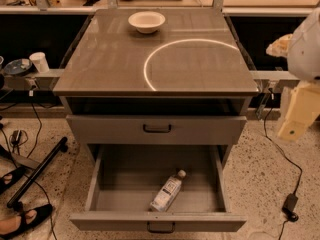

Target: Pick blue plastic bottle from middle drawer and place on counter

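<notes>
The blue plastic bottle (167, 191), clear with a white cap and pale label, lies on its side on the floor of the open middle drawer (107, 184), cap pointing to the back right. The drawer is pulled out at the bottom of the cabinet. The counter (100, 59) is the glossy grey-brown top with a bright arc line. My gripper (295, 116) hangs at the far right edge of the view, beside the cabinet, above the height of the counter, well apart from the bottle and holding nothing I can see.
A white bowl (146, 21) stands at the back of the counter. A closed drawer with a dark handle (157, 128) sits above the open one. Cables, a black pole (37, 171) and shoes lie on the floor at left; a cable and plug (290, 204) at right.
</notes>
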